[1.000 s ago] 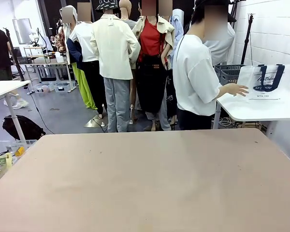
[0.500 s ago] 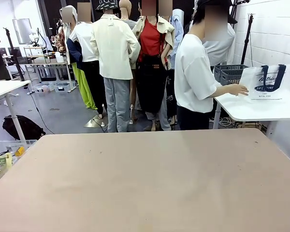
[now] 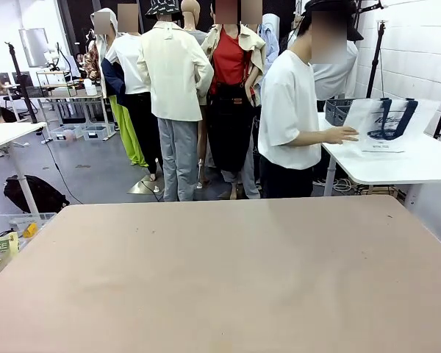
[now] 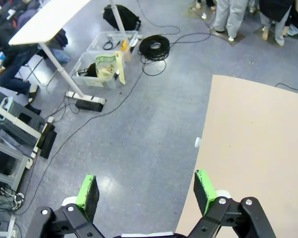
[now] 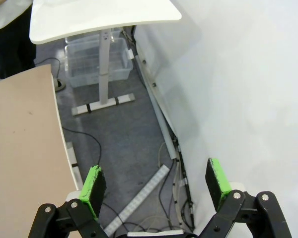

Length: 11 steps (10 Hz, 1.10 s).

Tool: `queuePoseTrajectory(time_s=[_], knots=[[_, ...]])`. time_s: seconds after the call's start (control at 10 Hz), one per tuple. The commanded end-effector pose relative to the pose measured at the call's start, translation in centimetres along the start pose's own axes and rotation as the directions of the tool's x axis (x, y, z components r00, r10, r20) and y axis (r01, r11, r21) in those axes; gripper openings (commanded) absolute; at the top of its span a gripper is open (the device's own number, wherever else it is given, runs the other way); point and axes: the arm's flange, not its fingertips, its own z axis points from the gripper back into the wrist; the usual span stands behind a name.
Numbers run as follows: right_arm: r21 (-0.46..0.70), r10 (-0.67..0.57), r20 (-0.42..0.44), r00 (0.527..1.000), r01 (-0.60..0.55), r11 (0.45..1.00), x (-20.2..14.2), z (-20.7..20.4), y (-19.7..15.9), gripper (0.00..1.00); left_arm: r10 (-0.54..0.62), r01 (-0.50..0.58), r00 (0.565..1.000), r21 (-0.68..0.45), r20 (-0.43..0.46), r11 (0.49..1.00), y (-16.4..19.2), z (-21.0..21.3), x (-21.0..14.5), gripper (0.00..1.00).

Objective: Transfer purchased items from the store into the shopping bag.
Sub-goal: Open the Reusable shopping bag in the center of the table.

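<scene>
Beyond the beige table (image 3: 220, 279), at two o'clock, the person's hand (image 3: 343, 134) had slid the shopping bag (image 3: 386, 125) leftward on a white side table (image 3: 411, 165), partly hiding the store basket (image 3: 336, 110). Left gripper (image 4: 145, 191) and right gripper (image 5: 156, 186) hung with jaws apart.

The front camera sits high above the near edge of the tan bench (image 3: 220, 279) and faces across it toward the person (image 3: 287, 110). Each wrist camera hangs above a side edge of that bench, facing steeply down at the floor (image 4: 114, 144). Front and left wrist views share the clear bin (image 4: 92, 82); front and right wrist views share the white bench (image 5: 99, 17).
</scene>
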Motion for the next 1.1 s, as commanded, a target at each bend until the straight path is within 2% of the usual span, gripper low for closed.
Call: queuePoseTrajectory(time_s=[0.0, 1.0], knots=[[-0.006, 0.017, -0.002, 1.0, -0.018, 1.0, 0.02, 0.05, -0.01, 1.0, -0.022, 0.022, 1.0, 0.003, 0.008, 1.0, 0.21, 0.06, 0.03, 1.0], [-0.006, 0.017, -0.002, 1.0, -0.018, 1.0, 0.02, 0.05, -0.01, 1.0, -0.022, 0.022, 1.0, 0.003, 0.008, 1.0, 0.21, 0.06, 0.03, 1.0]])
